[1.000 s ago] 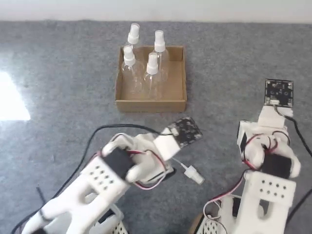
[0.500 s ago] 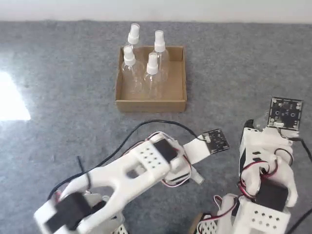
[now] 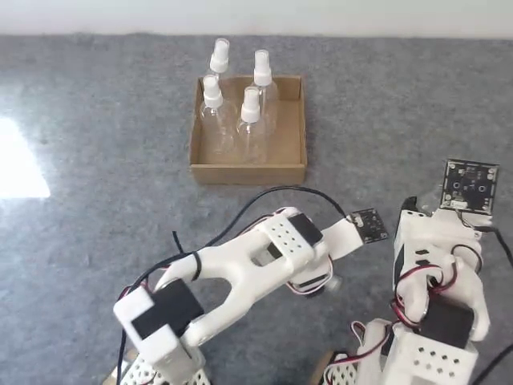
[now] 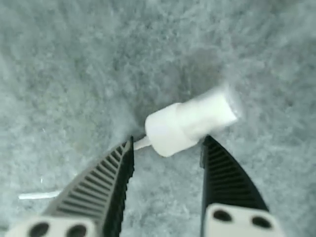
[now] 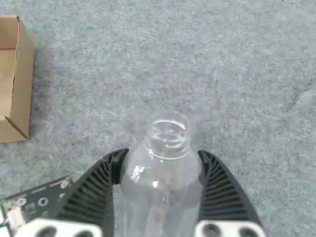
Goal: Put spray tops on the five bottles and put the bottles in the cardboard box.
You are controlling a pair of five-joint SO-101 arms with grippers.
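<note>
Straddling spray top, left fingers spread; right fingers grasping uncapped bottle, cardboard box edge apart.

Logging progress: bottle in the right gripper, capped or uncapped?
Uncapped. The bottle held in the right gripper has a bare open neck. A spray top lies on the carpet between the open fingers of the left gripper.
</note>
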